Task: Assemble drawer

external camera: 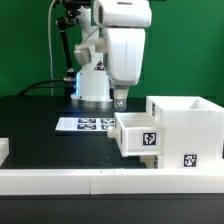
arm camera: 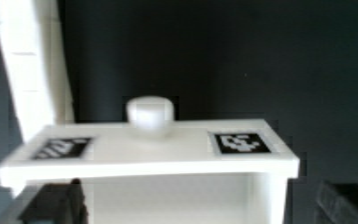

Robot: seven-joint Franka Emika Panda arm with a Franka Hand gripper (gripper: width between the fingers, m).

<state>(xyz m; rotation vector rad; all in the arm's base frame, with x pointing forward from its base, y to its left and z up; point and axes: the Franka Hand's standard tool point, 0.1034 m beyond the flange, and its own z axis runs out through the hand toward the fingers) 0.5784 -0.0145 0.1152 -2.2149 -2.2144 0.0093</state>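
The white drawer casing (external camera: 186,128) stands at the exterior view's right, with a tag on its front. One shallow white tray (external camera: 136,134) sticks out of the casing's side, partly slid in, also tagged. In the wrist view the tray's face (arm camera: 155,150) carries two tags and a round white knob (arm camera: 149,113), and a border rail is a white strip beside it. My gripper (external camera: 120,99) hangs just above and behind the tray's outer end. In the wrist view it (arm camera: 194,205) is open, with its dark fingers (arm camera: 51,205) showing at the bottom corners. A second tray is shut below the open one.
The marker board (external camera: 84,125) lies flat on the black table near the robot's base (external camera: 93,88). Low white border rails (external camera: 90,181) run along the table's near edge, with a short piece at the far left (external camera: 4,150).
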